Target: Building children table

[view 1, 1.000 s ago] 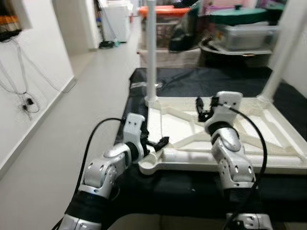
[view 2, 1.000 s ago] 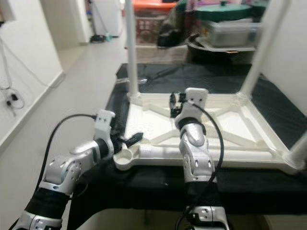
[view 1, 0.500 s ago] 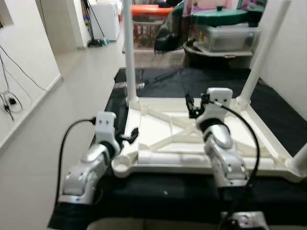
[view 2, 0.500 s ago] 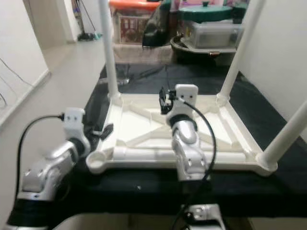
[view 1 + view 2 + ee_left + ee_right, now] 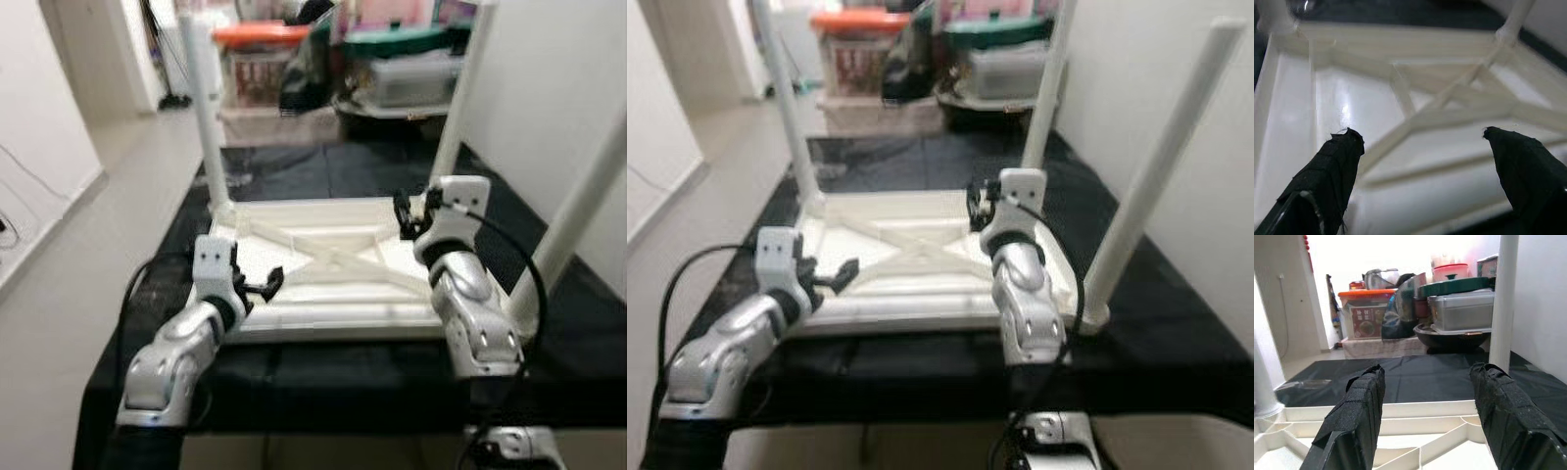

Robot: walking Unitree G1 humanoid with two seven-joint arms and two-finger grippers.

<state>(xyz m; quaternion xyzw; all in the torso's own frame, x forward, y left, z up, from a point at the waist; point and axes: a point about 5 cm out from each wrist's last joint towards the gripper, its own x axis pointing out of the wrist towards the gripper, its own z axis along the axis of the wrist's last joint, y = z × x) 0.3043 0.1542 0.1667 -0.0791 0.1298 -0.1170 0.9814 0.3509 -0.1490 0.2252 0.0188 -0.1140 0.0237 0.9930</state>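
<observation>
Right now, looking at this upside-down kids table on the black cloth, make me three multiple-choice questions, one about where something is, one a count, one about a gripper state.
1. Where does the upturned white table rest?
A. on a black cloth
B. on bare floor
C. on a wooden bench

2. How many white legs stand up from the table?
A. one
B. three
C. five

3. How is the left gripper?
A. shut on a leg
B. open, holding nothing
C. shut on a screw

Answers:
1. A: the black cloth spreads under the table's frame on every side.
2. B: two far legs and one near the robot's right side stand upright.
3. B: the left wrist view has its two black fingers spread apart over the table's ribbed underside, with nothing between them.
</observation>
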